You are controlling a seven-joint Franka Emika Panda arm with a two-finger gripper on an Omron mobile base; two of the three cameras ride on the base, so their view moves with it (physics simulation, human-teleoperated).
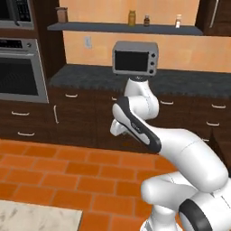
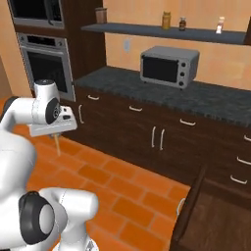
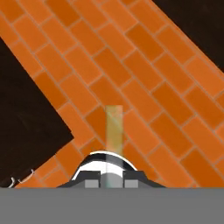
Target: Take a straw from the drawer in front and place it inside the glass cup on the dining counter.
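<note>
So the hand (image 2: 55,135) is clamped tight on the straw (image 2: 58,145), which hangs straight down out of it over the orange brick floor (image 2: 122,186). In the hand view the straw (image 3: 114,131) sticks out pale and thin from between the closed fingertips, with nothing but floor bricks beyond it. The drawer (image 2: 215,215) sits pulled open at the lower right of the right base view, dark wood, well apart from the hand now, so I'd say the picking-up part is done and we're in the carry step. A corner of the cream marble tabletop (image 1: 36,216) peeks in at the bottom left of the left base view; I can't spot the glass cup anywhere here, so no telling how far off it is. The toaster oven (image 1: 135,57) on the dark granite along the wall isn't part of this. My guess for what's next: the arm and probably the base need to swing round toward that marble slab, find the cup, get the straw's lower end lined up above the rim, lower it in, then let go. The straw being so skinny, it could easily tilt in the grip on the way.
</note>
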